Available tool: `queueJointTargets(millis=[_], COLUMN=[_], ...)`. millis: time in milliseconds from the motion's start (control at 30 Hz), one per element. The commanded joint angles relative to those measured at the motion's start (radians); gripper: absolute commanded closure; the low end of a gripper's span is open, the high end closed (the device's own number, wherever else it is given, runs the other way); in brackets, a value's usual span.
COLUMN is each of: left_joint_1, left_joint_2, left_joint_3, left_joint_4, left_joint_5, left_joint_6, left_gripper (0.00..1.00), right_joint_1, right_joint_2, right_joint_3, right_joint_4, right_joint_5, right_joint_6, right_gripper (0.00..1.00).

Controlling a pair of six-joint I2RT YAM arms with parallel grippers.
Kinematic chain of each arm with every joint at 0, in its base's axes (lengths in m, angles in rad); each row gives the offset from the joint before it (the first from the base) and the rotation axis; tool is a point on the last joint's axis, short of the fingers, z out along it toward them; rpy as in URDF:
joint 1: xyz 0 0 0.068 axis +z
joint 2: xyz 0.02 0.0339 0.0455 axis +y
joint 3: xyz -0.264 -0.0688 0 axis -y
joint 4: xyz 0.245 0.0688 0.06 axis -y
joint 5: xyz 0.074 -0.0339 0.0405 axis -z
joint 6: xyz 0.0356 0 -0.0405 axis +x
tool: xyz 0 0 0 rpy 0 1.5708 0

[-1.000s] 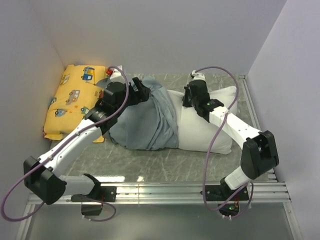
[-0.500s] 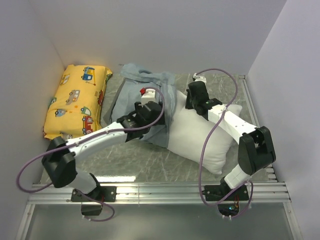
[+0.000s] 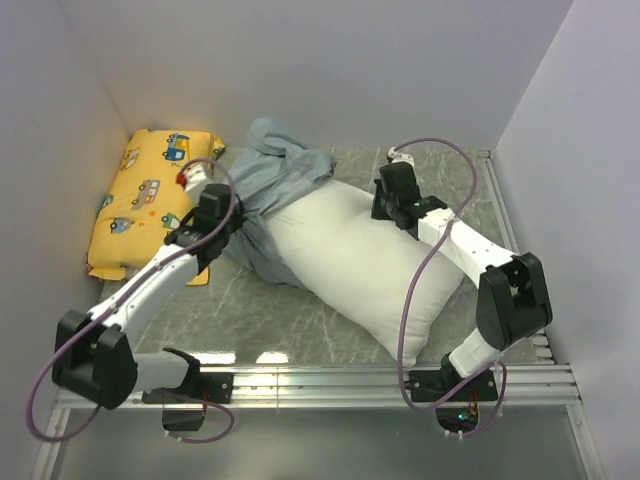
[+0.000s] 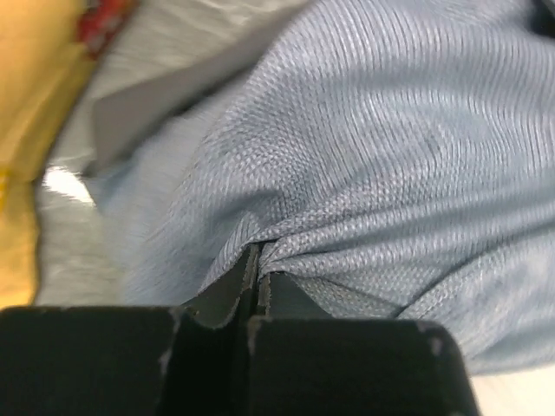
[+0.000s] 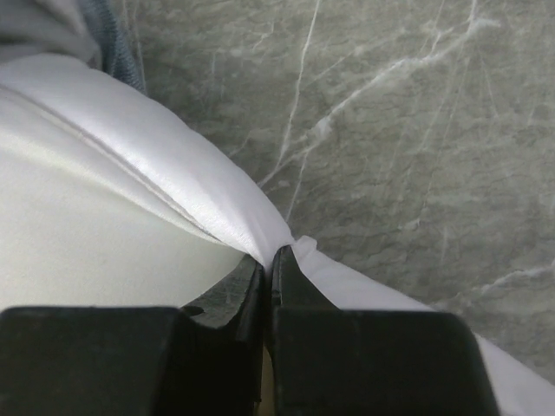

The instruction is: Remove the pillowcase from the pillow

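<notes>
The pillowcase [image 3: 278,176] is bunched into a grey heap at the far left of the table [image 3: 300,315], and only the far left end of the pillow [image 3: 370,265] runs in under it. I cannot tell how much of that end is actually inside. The rest of the pillow lies bare and white, slanting down toward the near right. The yellow cushion [image 3: 150,200] sits against the left wall just beside the heap, close to my left arm. The right arm and its cable cross over the pillow's right half. From above I cannot read either set of fingers. The left wrist view shows the left gripper [image 4: 257,267] pinched tight on a gathered fold of the blue-grey weave, with a yellow edge at the frame's left. The right wrist view shows the right gripper [image 5: 270,260] clamped on a puckered edge of the white pillow, with bare marble beyond.
</notes>
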Motion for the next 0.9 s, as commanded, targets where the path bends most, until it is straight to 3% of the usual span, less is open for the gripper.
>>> queueJointTargets(millis=[0,133,167,267,300,400,533,667,867], left_joint_1=[0.114,0.105,0.079,-0.019,-0.047,-0.134,-0.202,-0.214,-0.216], left_joint_2=[-0.098,-0.08,-0.073,-0.034,-0.02,0.035,0.071,0.071,0.059], left_joint_3=[-0.109,-0.183,-0.194,-0.201,-0.191,-0.145,-0.112,-0.1,-0.089], left_joint_4=[-0.017,0.078,0.12,0.144,0.138,0.125,0.132,0.127,0.107], left_joint_5=[0.025,0.143,0.16,0.144,0.127,0.081,0.07,0.067,0.058], left_joint_6=[-0.052,-0.035,-0.038,-0.038,-0.041,-0.049,-0.066,-0.069,-0.07], left_gripper=[1.0,1.0,1.0,0.99,1.0,1.0,1.0,1.0,1.0], right_joint_1=[-0.114,-0.124,-0.099,-0.037,-0.009,0.127,0.327,0.44,0.474], right_joint_2=[-0.027,-0.035,-0.047,-0.09,-0.106,-0.165,-0.221,-0.198,-0.045], right_joint_3=[0.008,0.04,0.046,0.077,0.084,0.11,0.098,0.042,-0.018], right_joint_4=[-0.071,-0.085,-0.086,-0.106,-0.111,-0.134,-0.146,-0.137,-0.128], right_joint_5=[0.089,0.034,-0.001,0.038,0.056,0.134,0.167,0.167,0.196], right_joint_6=[0.003,0.01,0.0,-0.017,-0.032,-0.063,-0.094,-0.123,-0.131], right_gripper=[1.0,1.0,0.85,0.55,0.37,0.19,0.13,0.11,0.09])
